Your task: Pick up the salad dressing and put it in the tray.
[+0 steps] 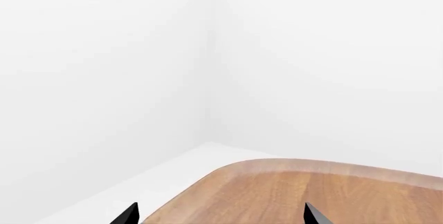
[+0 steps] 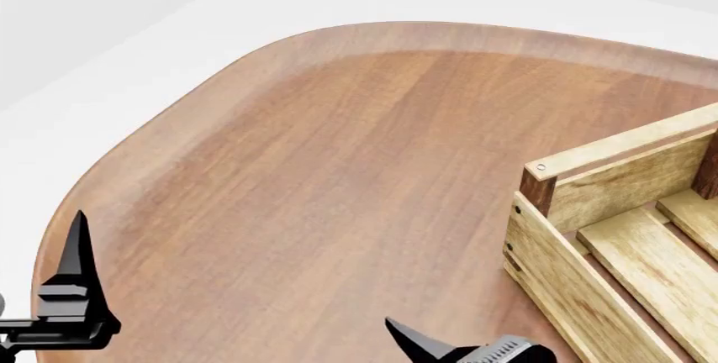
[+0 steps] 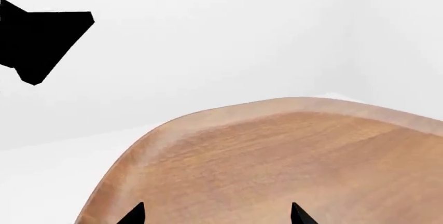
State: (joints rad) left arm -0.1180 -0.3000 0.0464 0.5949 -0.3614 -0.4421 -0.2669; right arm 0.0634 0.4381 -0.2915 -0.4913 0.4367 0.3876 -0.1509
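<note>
The salad dressing is out of view in every frame. The tray (image 2: pixel 611 212), a light-wood slatted crate with dark brown corner posts, stands at the right of the head view, showing only one corner and part of its floor. My left gripper (image 1: pixel 221 214) is open with nothing between its tips, low at the left beside the table's edge, with one black finger (image 2: pixel 76 254) showing in the head view. My right gripper (image 3: pixel 217 214) is also open and empty, with a finger (image 2: pixel 421 342) at the bottom edge, left of the tray's near wall.
The wooden table (image 2: pixel 336 153) has a rounded far-left corner with a raised lighter rim. White floor and white walls lie beyond it. A black angular part (image 3: pixel 41 37) shows in the right wrist view against the wall.
</note>
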